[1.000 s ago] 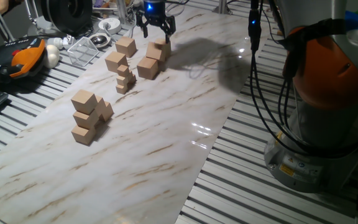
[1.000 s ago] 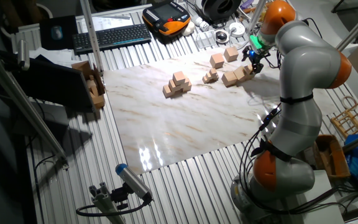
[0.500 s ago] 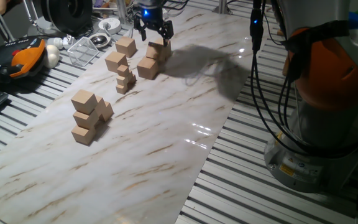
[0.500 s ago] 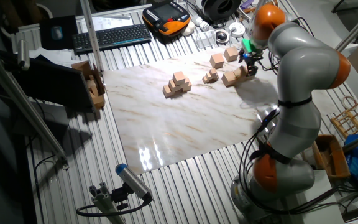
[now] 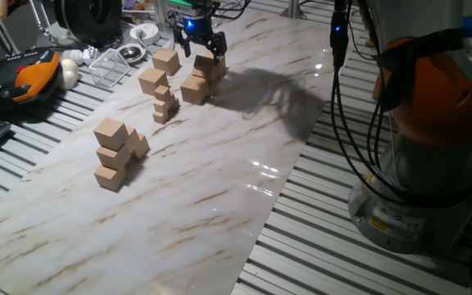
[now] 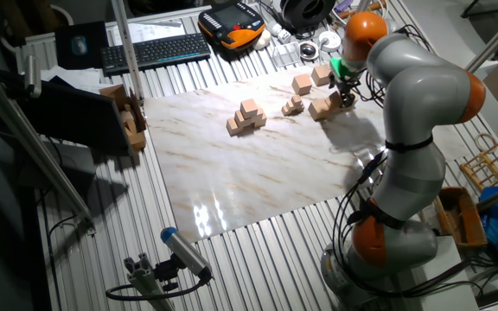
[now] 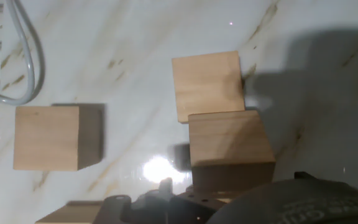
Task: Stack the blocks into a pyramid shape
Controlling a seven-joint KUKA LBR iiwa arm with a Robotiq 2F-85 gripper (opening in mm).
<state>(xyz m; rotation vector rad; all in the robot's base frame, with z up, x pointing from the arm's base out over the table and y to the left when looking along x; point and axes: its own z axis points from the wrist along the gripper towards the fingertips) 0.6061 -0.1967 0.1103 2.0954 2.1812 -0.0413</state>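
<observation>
Tan wooden blocks sit top centre of our frame, and our gripper hovers over them, fingers spread, grasping nothing. Our pyramid shape stands mid-left on the marble table.

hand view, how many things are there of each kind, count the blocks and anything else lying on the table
wooden blocks: 4 (one alone at left, two overlapping in the middle, one cut off at the bottom edge)
grey cable: 1
total: 5
</observation>
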